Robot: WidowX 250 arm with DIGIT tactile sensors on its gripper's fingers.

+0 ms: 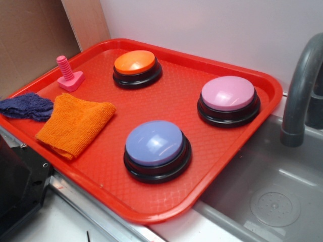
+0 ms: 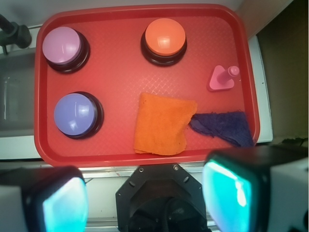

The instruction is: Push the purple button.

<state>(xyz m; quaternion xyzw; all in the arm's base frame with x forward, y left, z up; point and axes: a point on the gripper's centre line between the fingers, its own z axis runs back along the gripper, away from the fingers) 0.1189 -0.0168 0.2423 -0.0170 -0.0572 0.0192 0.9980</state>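
In the exterior view a red tray (image 1: pixel 262 83) holds everything: the purple button (image 1: pixel 154 143) sits near the front edge, a pink button (image 1: pixel 228 94) toward the sink side, an orange button (image 1: pixel 135 62) at the back, with an orange cloth (image 1: pixel 73 123), a dark blue cloth (image 1: pixel 25 106) and a pink bolt (image 1: pixel 68 75) along the left. A sink (image 1: pixel 272 196) and grey faucet (image 1: pixel 302 91) lie beside the tray; the sink basin looks empty. No arm appears here, so the push looks not yet begun. In the wrist view the gripper (image 2: pixel 145 195) hangs over the tray's near edge, its two fingers (image 2: pixel 63 205) spread wide apart and holding nothing. The purple button (image 2: pixel 76 114) lies ahead and to the left in this view, well apart from the fingers, untouched. All of the task seems left: travel over the button, descend, press its dome.
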